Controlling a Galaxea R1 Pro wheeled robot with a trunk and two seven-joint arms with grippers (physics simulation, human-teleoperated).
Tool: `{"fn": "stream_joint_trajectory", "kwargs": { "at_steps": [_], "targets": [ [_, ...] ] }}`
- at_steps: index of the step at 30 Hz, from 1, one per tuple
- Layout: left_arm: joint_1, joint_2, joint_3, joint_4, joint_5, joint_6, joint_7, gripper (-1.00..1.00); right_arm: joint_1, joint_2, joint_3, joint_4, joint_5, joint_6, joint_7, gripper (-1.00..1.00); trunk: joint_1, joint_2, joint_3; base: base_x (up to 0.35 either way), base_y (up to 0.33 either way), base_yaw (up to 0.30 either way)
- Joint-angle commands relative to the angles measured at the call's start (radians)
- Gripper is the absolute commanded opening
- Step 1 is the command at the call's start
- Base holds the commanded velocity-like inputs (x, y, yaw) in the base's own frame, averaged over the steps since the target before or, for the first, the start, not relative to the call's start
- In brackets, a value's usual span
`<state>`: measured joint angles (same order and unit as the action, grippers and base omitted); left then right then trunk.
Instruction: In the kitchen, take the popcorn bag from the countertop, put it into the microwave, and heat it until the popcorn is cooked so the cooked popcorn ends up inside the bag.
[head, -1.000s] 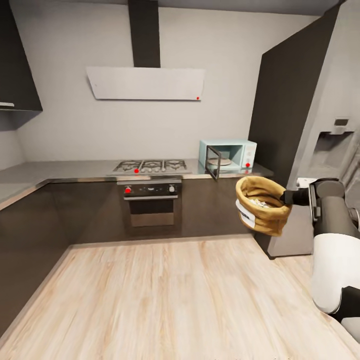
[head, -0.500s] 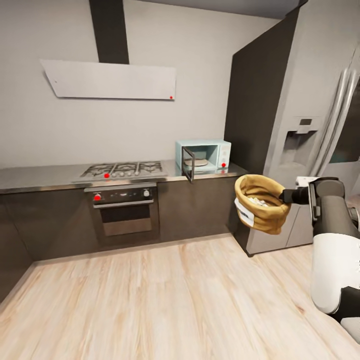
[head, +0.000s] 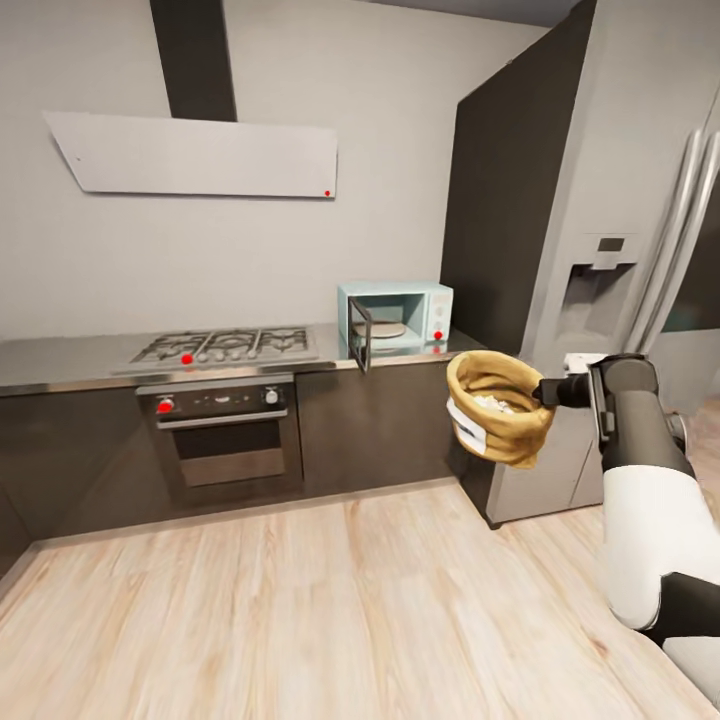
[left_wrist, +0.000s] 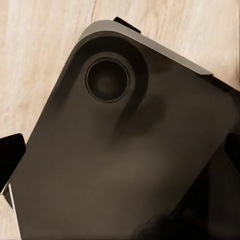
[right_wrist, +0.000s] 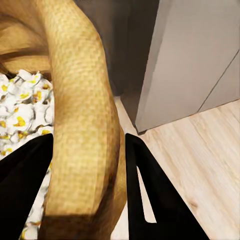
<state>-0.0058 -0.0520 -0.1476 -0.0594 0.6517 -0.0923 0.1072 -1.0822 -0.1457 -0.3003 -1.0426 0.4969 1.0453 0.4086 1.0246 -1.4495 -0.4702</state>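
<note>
View swung right since a second ago: microwave (head: 395, 318), door open, now nearer centre. Right gripper (head: 545, 392) fingers pinch bag (head: 495, 408) rim, popcorn (right_wrist: 22, 112) inside, bag aloft short of countertop (head: 70, 358). Left fingers' state unclear.

Even, bright, shadowless render; soft blur throughout; faint sheen on countertop (head: 60, 360); wide-angle edge stretch.

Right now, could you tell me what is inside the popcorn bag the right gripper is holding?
The popcorn bag holds white-and-yellow popcorn, seen past its rolled rim, which the right gripper pinches. The wall and rim hide how deep the popcorn goes.
</note>
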Motion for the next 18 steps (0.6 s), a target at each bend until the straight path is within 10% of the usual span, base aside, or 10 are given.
{"fn": "stream_joint_trajectory", "kwargs": {
  "at_steps": [1, 18],
  "targets": [
    [0.0, 0.0, -0.008, 0.0, 0.006, -0.003, 0.005, 1.0, -0.001, 0.012, 0.019, -0.001, 0.02, 0.002, 0.01, -1.0, 0.0, -0.001, -0.001, 0.248, -0.189, 0.0],
    [0.0, 0.001, -0.007, 0.0, 0.007, -0.003, 0.006, 1.0, -0.001, 0.079, 0.058, -0.001, 0.019, 0.002, 0.01, -1.0, 0.0, -0.001, -0.001, 0.248, -0.189, 0.078]
  ]
}}
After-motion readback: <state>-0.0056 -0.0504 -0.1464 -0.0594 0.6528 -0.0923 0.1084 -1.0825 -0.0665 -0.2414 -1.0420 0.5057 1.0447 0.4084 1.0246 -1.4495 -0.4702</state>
